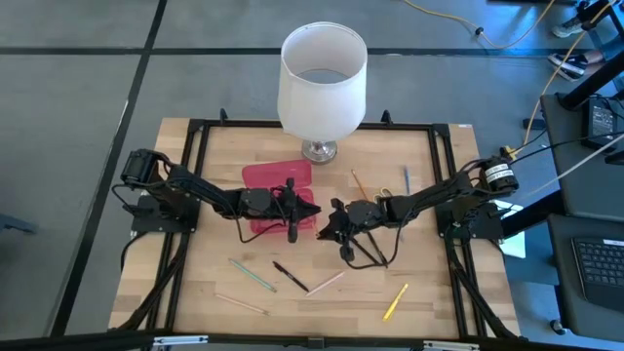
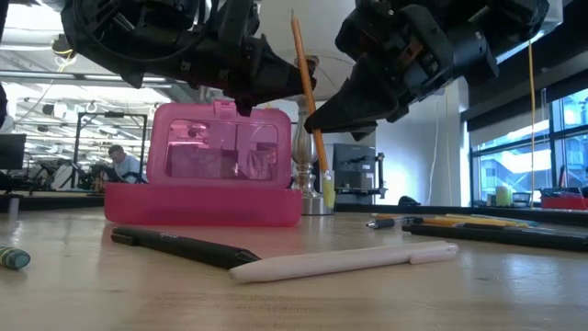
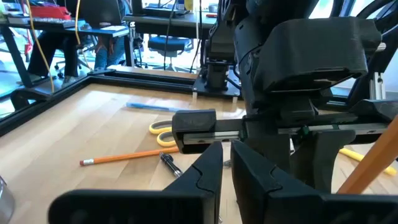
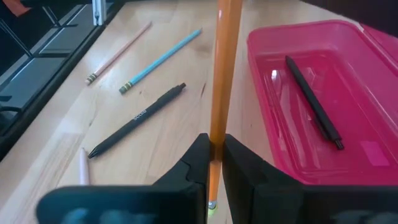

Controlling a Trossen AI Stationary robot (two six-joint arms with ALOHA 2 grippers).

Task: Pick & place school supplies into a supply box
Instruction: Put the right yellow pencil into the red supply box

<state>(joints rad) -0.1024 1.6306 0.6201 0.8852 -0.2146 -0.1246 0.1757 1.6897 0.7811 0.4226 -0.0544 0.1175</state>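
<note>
The pink supply box (image 1: 278, 177) lies open mid-table, its lid upright (image 2: 220, 147), and a black pen (image 4: 314, 102) rests on its floor. My right gripper (image 1: 330, 226) hovers just right of the box, shut on an orange pencil (image 2: 308, 101). My left gripper (image 1: 310, 209) hangs over the box (image 2: 243, 103), fingers shut with nothing between them. Loose supplies lie flat on the table: a black pen (image 1: 291, 277), a teal pencil (image 1: 253, 276), pale pencils (image 1: 327, 283), a yellow pen (image 1: 395, 302), and yellow-handled scissors (image 3: 161, 134). My right gripper pinches the orange pencil's shaft (image 4: 217, 134) between its two fingers, a short way above the eraser end (image 4: 212, 204). The fingers slant down from the table's right side and lie across it. The pencil stands nearly upright, tip up (image 2: 296, 17), beside the box's open base, clear of the table.
A large white lampshade on a metal foot (image 1: 322, 83) stands at the far edge behind the box. Another orange pencil (image 1: 359, 182) and a blue pen (image 1: 407, 178) lie far right. A black frame rail (image 1: 195, 175) runs around the table.
</note>
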